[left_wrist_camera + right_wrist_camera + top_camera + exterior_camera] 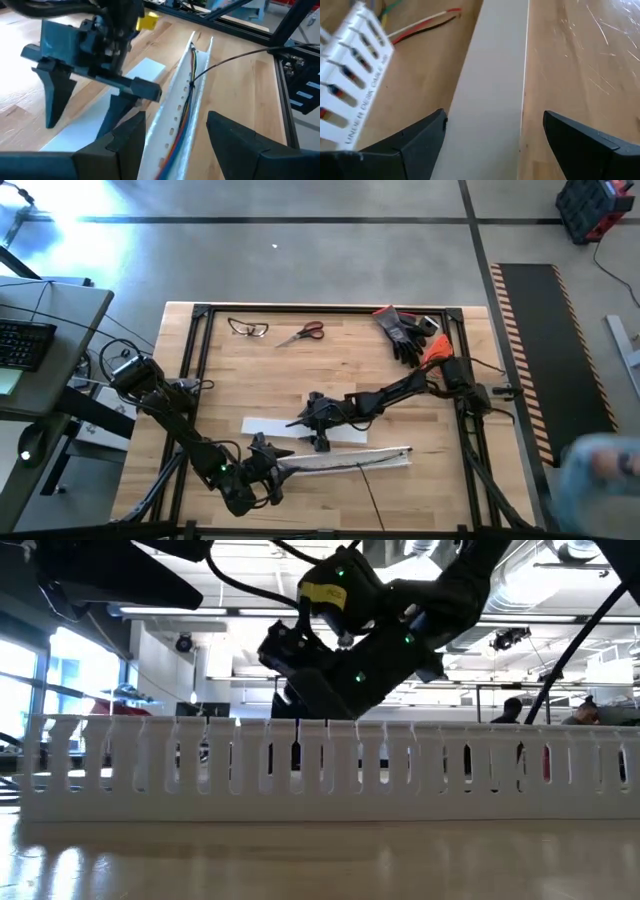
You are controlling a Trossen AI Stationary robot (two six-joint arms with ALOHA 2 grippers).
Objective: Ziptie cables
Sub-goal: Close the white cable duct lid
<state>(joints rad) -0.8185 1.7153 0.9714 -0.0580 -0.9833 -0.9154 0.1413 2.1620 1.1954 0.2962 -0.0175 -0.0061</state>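
- Reaching in from the worktop's [240,380] right edge, the right arm stretches leftward across the middle, bent at the elbow, with the right gripper [318,418] low over a flat white strip [268,426].
- From its wrist view, the right gripper's fingers [420,137] stand spread wide, one on each side of the flat white strip [492,90], grasping nothing.
- Coming from the left rear corner, the left arm runs diagonally toward the front edge and doubles back, so the left gripper [268,458] sits at the left end of the white slotted channel [345,461].
- The left gripper's fingers [125,142] stand parted, held in the air above the near end of the channel [177,105], clear of its walls.
- The cables [187,107] lie inside the channel, long axis along it, running left to right across the front of the worktop, parallel to the front edge.
- In the left wrist view they show as coloured strands side by side, with one dark wire [235,57] leaving the channel part-way along and arcing off sideways.
- In the right wrist view, loose red, white and green ends [422,22] fan out on the wood beside the channel's end [350,80].
- Near the back edge lie safety glasses [249,329], scissors [302,334] and gloves [408,332].
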